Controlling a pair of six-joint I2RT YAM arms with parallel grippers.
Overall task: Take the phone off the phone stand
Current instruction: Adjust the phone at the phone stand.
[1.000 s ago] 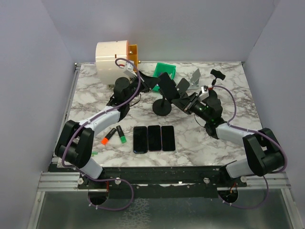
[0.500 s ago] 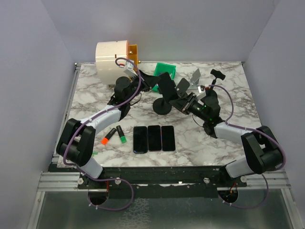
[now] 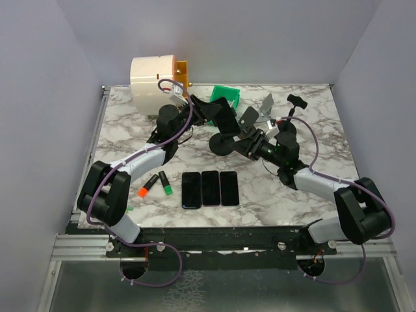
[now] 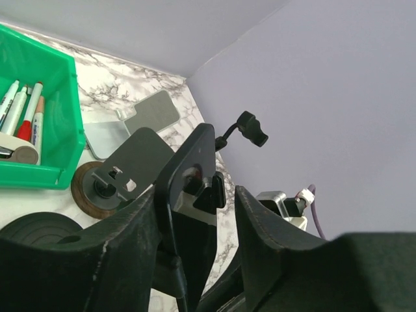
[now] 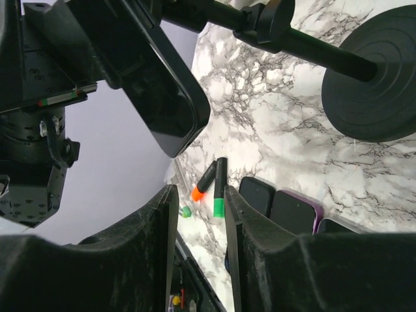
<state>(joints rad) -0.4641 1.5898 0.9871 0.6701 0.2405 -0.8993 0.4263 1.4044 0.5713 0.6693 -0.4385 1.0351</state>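
Your left gripper (image 4: pixel 198 195) has its jaws apart, one finger on either side of the black phone in the cradle (image 4: pixel 188 162) of the phone stand (image 3: pixel 223 144), and the right-hand finger stands visibly off the phone. Your right gripper (image 5: pixel 199 195) is parted too, more narrowly, and is clamped on nothing. The phone (image 5: pixel 166 97) sits tilted in the cradle, raised above the marble table (image 5: pixel 273 123) near its middle, at about 11 o'clock from the right fingers. The stand's rod and round base lie close by at the right gripper's 1 to 2 o'clock. Seen from above, the left gripper crowds the phone from 10 o'clock and the right one sits at its 4 o'clock. Around them you have a green bin (image 3: pixel 225 95) of pens just behind at 12, a silver stand (image 3: pixel 266 104) at 2, three spare phones (image 3: pixel 210 188) flat in a row at 6, two markers (image 3: pixel 156 185) at 8, and a white drum (image 3: pixel 154 79) in the far corner at 10 o'clock.
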